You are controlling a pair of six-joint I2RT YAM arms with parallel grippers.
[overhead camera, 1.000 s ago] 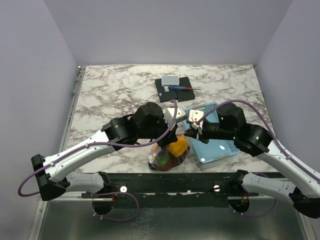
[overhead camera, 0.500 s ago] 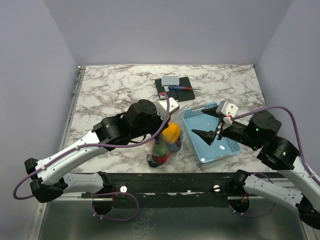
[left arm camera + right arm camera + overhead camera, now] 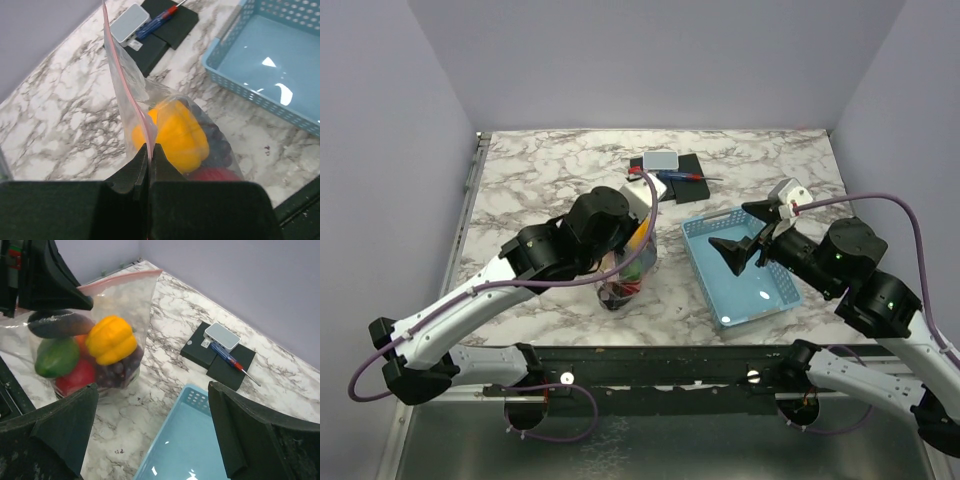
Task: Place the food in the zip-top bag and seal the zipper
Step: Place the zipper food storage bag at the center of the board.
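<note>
Left gripper (image 3: 150, 152) with jaws pressed together on the pink zipper (image 3: 126, 87), along the top edge of the zip-top bag (image 3: 625, 272). Bag hanging upright from this grip over the marble table (image 3: 540, 180), just left of the light-blue basket (image 3: 720, 285). Inside the bag: yellow pepper (image 3: 111, 340), green piece (image 3: 56, 356), red piece (image 3: 75, 377), dark grapes (image 3: 117, 372). Right gripper (image 3: 730, 226) with jaws spread wide, nothing between them, above the basket's far-left part. Further back, black pads (image 3: 665, 178) with a white box (image 3: 660, 160) and a screwdriver (image 3: 682, 176) on top.
</note>
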